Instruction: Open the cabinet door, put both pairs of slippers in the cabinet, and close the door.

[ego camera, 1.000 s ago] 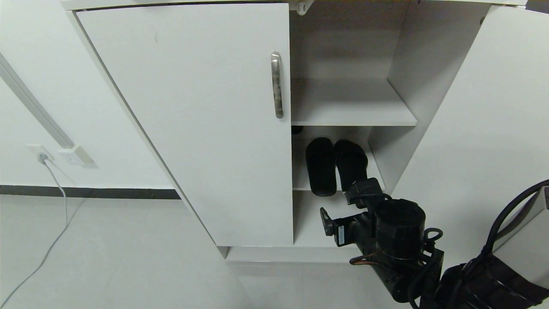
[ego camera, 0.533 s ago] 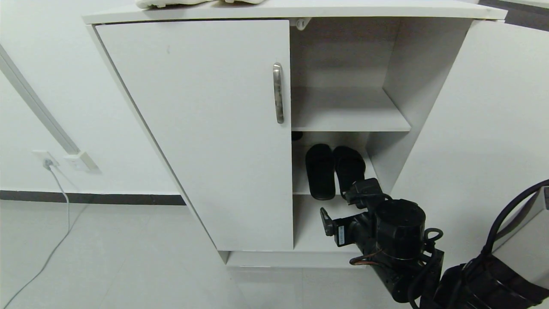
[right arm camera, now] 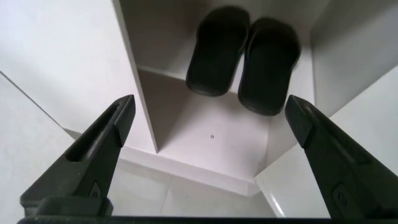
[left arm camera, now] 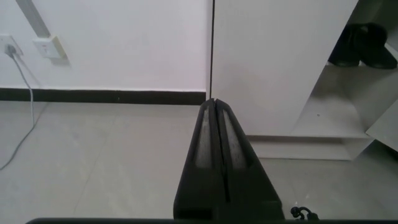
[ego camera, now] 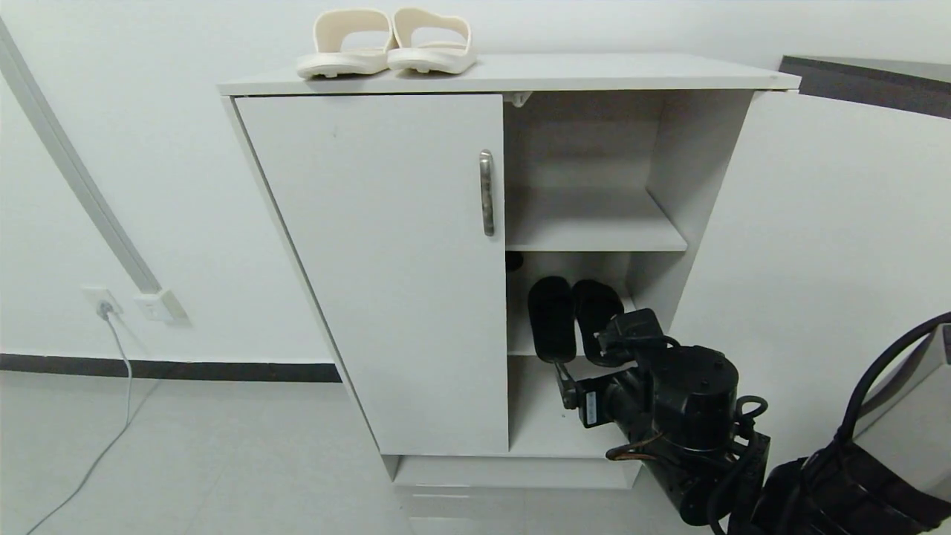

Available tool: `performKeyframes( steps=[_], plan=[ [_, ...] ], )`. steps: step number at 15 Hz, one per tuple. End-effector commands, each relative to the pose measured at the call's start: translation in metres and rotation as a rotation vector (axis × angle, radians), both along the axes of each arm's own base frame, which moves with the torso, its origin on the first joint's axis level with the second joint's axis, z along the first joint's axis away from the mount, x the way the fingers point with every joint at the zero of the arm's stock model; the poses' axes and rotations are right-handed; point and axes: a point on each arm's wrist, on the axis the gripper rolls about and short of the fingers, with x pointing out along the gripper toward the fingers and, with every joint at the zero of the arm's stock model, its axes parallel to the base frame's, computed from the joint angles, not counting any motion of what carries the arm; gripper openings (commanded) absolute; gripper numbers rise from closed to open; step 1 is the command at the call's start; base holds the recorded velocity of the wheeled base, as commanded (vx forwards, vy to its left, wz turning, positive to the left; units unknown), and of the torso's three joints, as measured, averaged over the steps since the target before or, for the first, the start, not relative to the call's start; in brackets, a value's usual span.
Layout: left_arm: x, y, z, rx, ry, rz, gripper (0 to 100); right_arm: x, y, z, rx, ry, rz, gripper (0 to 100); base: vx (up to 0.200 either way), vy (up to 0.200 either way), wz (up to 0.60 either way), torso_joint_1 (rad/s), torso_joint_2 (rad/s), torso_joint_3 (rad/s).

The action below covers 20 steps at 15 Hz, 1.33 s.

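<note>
A pair of black slippers [ego camera: 572,316] lies side by side on the middle shelf of the white cabinet [ego camera: 513,74]. A pair of cream slippers [ego camera: 386,41] sits on the cabinet's top. The right door [ego camera: 817,260] is swung open; the left door [ego camera: 386,275] is closed, with a metal handle [ego camera: 487,192]. My right gripper [ego camera: 591,357] hangs open just in front of the black slippers [right arm camera: 242,56], empty [right arm camera: 210,115]. My left gripper [left arm camera: 213,106] is shut on nothing, low over the floor, facing the cabinet's left corner, with the black slippers [left arm camera: 364,46] off to one side.
The upper shelf [ego camera: 594,223] and the bottom compartment [ego camera: 542,423] hold nothing. A wall socket with a grey cable [ego camera: 104,306] sits left of the cabinet. Open tiled floor [ego camera: 186,453] spreads to the left.
The whole head view has shifted, so the cabinet top and the cream slippers have come into view. The right gripper stays open near the black slippers.
</note>
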Motion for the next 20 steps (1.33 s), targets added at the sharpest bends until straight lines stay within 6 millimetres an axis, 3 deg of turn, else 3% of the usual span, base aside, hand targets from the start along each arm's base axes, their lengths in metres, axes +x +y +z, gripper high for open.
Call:
performKeyframes(
  steps=[1, 11, 20],
  plan=[
    [0.0001, 0.0, 0.0, 0.003, 0.002, -0.001, 0, 0.0001, 0.0002, -0.0012, -0.002, 0.003, 0.0, 100, 0.0, 0.0, 0.0, -0.007, 0.0, 0.212],
    [0.0001, 0.0, 0.0, 0.0, 0.002, 0.0, 0, 0.0009, -0.0005, 0.0009, 0.016, -0.018, -0.004, 100, 0.0, 0.0, 0.0, -0.001, 0.0, 0.02],
    [0.0001, 0.0, 0.0, 0.0, 0.002, 0.001, 0, 0.0005, -0.0009, -0.0019, 0.018, -0.018, -0.006, 100, 0.0, 0.2, 0.0, 0.003, 0.0, 0.002]
  ],
)
